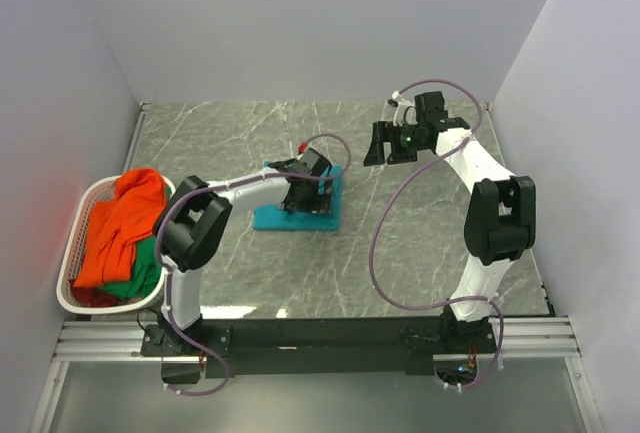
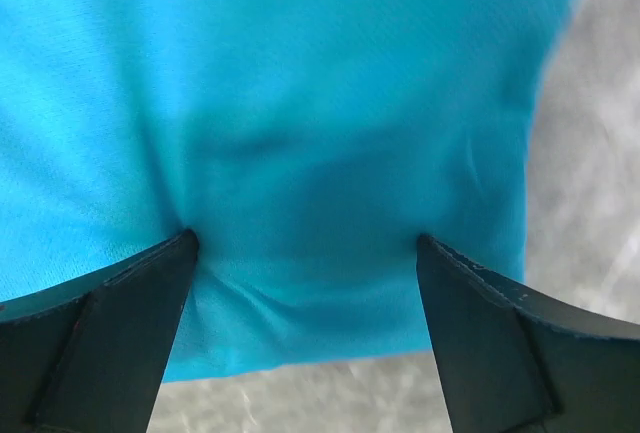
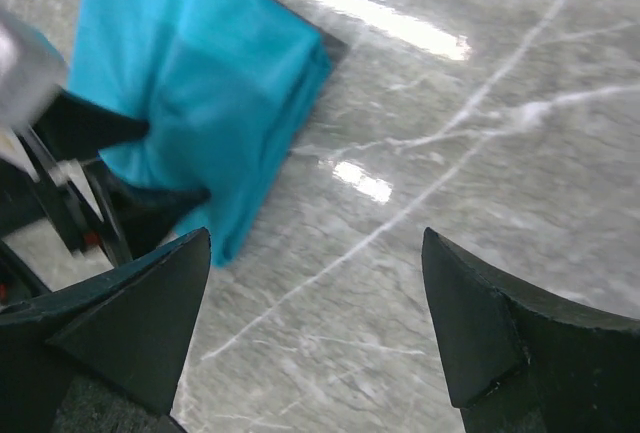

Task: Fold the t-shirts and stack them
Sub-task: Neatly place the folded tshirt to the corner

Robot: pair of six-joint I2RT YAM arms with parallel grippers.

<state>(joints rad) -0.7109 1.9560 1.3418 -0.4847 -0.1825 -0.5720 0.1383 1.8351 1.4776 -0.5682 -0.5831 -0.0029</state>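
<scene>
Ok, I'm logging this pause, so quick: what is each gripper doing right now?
Left gripper: open, tips pressed onto the folded teal t-shirt, gripping nothing.
Right gripper: open and empty, above the marble table.

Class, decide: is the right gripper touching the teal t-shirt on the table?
Apart. The top view shows bare marble table between the right gripper and the teal t-shirt; the right wrist view agrees.

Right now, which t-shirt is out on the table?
The teal t-shirt, lying flat under the left end effector. The orange t-shirt and green t-shirt sit bunched in the basket.
</scene>
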